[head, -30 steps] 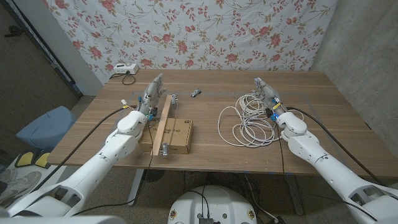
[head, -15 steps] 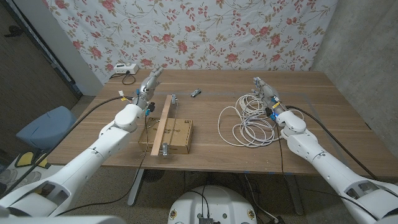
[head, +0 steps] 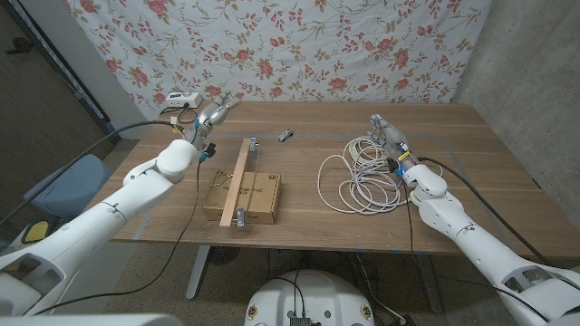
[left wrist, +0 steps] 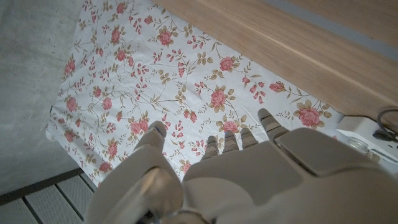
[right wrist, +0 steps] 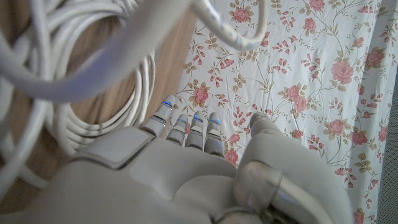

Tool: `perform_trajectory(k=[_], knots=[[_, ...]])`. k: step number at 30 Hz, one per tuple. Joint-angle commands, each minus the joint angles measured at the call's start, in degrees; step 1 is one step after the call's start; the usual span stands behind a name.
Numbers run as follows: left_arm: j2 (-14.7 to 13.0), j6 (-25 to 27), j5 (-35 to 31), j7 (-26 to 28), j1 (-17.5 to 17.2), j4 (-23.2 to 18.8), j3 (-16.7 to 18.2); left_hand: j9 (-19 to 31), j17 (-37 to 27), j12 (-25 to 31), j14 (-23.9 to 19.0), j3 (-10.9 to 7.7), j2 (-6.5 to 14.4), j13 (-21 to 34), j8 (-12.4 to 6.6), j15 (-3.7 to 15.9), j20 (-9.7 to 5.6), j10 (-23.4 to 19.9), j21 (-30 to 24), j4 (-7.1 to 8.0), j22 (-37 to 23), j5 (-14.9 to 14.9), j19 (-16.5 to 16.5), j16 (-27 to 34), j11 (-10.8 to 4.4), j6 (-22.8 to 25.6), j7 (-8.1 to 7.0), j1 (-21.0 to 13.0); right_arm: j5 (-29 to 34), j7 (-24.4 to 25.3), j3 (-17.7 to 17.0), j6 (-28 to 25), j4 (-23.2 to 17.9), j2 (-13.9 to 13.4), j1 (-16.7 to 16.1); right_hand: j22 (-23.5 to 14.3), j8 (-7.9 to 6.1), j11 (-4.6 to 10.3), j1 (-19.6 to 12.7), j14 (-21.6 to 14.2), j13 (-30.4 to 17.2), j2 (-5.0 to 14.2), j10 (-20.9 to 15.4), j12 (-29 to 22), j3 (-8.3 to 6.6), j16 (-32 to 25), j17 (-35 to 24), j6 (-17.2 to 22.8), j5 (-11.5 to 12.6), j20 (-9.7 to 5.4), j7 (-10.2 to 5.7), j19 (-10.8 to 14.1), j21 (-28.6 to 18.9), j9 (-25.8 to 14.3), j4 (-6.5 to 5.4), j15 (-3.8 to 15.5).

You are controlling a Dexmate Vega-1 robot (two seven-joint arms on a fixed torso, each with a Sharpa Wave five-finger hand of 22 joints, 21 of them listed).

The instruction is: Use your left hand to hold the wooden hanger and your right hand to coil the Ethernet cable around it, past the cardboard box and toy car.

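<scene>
The wooden hanger (head: 238, 177) lies lengthwise across the flat cardboard box (head: 258, 201) at the table's front left. A small toy car (head: 285, 136) stands farther back near the middle. The white Ethernet cable (head: 362, 177) lies in loose loops at centre right. My left hand (head: 210, 116) is raised over the far left of the table, left of the hanger's far end, fingers (left wrist: 155, 134) straight and holding nothing. My right hand (head: 388, 136) stands at the far right rim of the cable, fingers extended and nothing gripped. Cable loops (right wrist: 74, 62) cross close before my right hand (right wrist: 186, 174).
A white device (head: 179, 100) with a black cord sits at the table's far left corner, close to my left hand; it also shows as a white device (left wrist: 367, 130) in the left wrist view. A floral cloth (head: 299, 45) hangs behind the table.
My left arm has lifted and turned, with the hand staying over about the same spot. The right hand, hanger, box and cable have stayed put.
</scene>
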State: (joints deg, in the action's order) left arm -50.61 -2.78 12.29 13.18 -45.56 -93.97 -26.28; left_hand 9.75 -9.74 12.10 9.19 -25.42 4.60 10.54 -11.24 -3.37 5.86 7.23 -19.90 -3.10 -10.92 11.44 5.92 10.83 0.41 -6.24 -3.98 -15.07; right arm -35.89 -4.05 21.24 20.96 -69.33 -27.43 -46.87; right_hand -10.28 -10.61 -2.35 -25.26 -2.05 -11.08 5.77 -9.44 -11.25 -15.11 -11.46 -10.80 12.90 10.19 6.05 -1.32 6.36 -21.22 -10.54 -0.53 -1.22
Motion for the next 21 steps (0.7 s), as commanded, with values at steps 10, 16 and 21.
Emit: perform_trajectory(k=[10, 16, 21], knots=[[-18.6, 15.7, -12.1, -9.9, 7.7, -13.5, -7.7, 0.4, -0.3, 0.6, -1.1, -0.39, -1.5, 0.4, -0.75, -0.27, 1.64, -1.3, 0.2, -3.74, -0.2, -0.3, -1.0, 0.0, -1.43, 2.6, -0.19, -3.8, -0.8, 0.2, -0.6, 2.3, -0.7, 0.9, -2.3, -0.1, -0.38, 0.07, 0.4, -0.8, -0.1, 0.20, -0.6, -0.3, -0.26, -0.4, -0.3, 0.7, 0.2, 0.13, -0.17, 0.6, 0.3, -0.1, 0.27, -0.19], [-22.8, 21.4, -18.3, -12.9, 13.5, -18.8, -13.8, 0.5, -0.3, 1.8, -4.3, -0.92, -3.1, 0.6, -1.83, -0.19, 2.70, -5.3, 0.0, -6.84, -0.2, 0.1, -3.3, 0.6, -2.24, 7.4, -1.14, -8.7, -1.1, 0.0, -0.8, 2.6, -0.5, 0.9, -2.4, -0.1, -0.38, -0.12, 0.5, -1.0, -0.1, 0.24, -0.7, -0.4, -0.27, -0.5, -0.3, 0.7, 0.2, 0.13, -0.22, 0.7, 0.3, -0.1, 0.28, -0.27], [-24.5, 24.7, -24.8, -17.8, 20.0, -22.0, -19.9, 0.6, -0.3, 2.3, -5.3, -1.61, -3.6, 0.7, -2.37, -0.13, 2.98, -7.7, 0.0, -7.39, -0.3, 0.7, -4.6, 0.5, -4.12, 10.4, -1.94, -12.8, -1.5, -0.3, -0.9, 2.7, -0.3, 0.9, -2.7, -0.1, -0.39, -0.19, 0.6, -1.1, -0.1, 0.30, -0.9, -0.4, -0.30, -0.5, -0.3, 0.8, 0.2, 0.13, -0.24, 0.8, 0.4, -0.1, 0.29, -0.26]])
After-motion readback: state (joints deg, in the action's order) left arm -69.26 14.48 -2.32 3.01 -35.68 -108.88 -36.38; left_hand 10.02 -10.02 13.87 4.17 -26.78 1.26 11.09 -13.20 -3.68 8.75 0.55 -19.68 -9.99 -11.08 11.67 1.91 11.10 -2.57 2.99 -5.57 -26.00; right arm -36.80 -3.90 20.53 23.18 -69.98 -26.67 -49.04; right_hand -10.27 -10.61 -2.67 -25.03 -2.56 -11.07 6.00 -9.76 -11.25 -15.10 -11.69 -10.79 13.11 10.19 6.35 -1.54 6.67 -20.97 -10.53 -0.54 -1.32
